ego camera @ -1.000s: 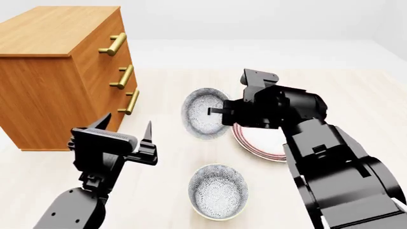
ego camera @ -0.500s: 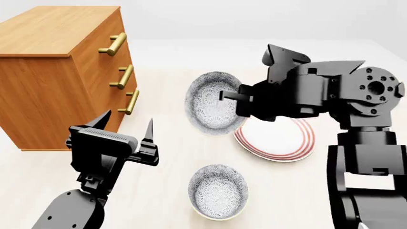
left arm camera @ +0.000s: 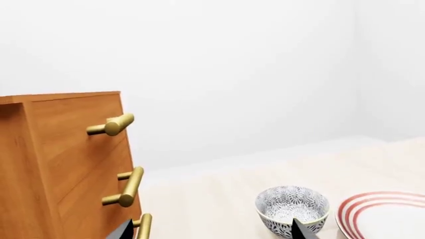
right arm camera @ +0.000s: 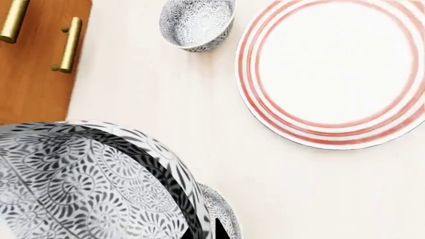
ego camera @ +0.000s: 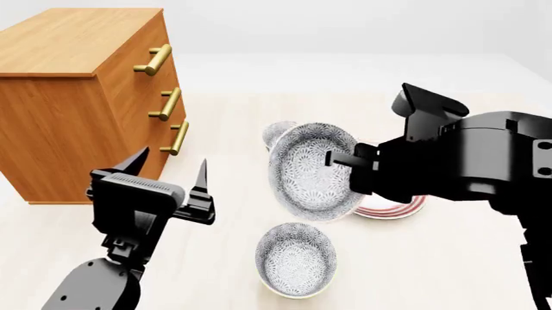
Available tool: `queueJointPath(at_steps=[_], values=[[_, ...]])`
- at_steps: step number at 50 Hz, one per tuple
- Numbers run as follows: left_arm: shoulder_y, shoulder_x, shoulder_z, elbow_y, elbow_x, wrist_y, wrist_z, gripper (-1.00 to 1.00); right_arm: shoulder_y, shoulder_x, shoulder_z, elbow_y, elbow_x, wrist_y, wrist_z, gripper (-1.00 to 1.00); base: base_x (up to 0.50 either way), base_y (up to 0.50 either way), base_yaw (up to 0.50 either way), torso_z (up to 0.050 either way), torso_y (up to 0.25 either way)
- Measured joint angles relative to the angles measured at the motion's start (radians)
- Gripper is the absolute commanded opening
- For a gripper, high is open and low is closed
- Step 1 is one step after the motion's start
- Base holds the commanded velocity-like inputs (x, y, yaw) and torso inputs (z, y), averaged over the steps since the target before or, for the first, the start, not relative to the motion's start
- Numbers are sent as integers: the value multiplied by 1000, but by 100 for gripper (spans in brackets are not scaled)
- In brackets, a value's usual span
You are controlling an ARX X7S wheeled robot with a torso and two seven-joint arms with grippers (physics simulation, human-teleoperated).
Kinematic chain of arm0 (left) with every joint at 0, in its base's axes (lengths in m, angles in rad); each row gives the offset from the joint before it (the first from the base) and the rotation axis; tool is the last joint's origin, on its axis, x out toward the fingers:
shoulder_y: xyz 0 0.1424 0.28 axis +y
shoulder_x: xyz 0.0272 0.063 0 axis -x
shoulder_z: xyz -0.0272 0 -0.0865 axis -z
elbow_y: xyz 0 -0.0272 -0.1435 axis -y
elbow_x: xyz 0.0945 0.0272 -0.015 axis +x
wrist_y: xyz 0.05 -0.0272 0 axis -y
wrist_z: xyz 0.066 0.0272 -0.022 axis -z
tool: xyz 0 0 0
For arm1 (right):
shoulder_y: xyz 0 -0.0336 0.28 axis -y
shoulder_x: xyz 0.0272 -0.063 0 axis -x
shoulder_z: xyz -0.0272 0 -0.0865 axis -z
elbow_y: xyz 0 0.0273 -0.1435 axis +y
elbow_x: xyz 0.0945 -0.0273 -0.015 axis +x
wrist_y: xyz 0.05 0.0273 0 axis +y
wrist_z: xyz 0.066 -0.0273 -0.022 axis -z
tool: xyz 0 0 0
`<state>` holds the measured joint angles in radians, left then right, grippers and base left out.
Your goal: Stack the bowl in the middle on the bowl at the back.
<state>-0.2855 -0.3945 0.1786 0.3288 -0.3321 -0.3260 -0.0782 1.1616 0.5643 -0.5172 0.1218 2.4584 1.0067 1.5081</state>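
Wooden drawers (ego camera: 82, 97) with gold handles, far left on the pale table (ego camera: 448, 258). Right gripper (ego camera: 343, 169), clamped on the rim of the bowl in the middle (ego camera: 312, 171), held up in the air and tipped. Red-ringed plate (right arm camera: 335, 69) below, flat. Just behind, the bowl at the back (right arm camera: 196, 23), resting upright on the table. Nearest, a third bowl (ego camera: 296, 258). Left gripper (ego camera: 168, 177), fingers apart, holding nothing.

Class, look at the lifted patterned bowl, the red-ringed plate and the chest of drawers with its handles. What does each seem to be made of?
Lifted bowl: apparently glazed ceramic, white with fine grey-blue printed pattern.
Plate: likely glazed ceramic too, smooth white with red rings.
Chest of drawers: wood, with visible grain and an even orange-brown finish.
Handles: seemingly brass-like metal with a gold sheen.
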Motion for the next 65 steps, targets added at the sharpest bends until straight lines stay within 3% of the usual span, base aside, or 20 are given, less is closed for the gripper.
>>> queueJointPath(at_steps=[21, 48, 65], values=[[9, -6, -5, -2, -2, 12, -8, 100, -84, 82, -110, -113, 127, -153, -16, -100, 0, 0, 0, 0, 0], [16, -12, -7, -23, 1, 25, -17, 100, -129, 59, -166, -54, 120, -180, -108, -100, 0, 0, 0, 0, 0], [16, -15, -5, -23, 2, 29, -23, 100, -194, 53, -162, -72, 147, -284, -120, -100, 0, 0, 0, 0, 0]])
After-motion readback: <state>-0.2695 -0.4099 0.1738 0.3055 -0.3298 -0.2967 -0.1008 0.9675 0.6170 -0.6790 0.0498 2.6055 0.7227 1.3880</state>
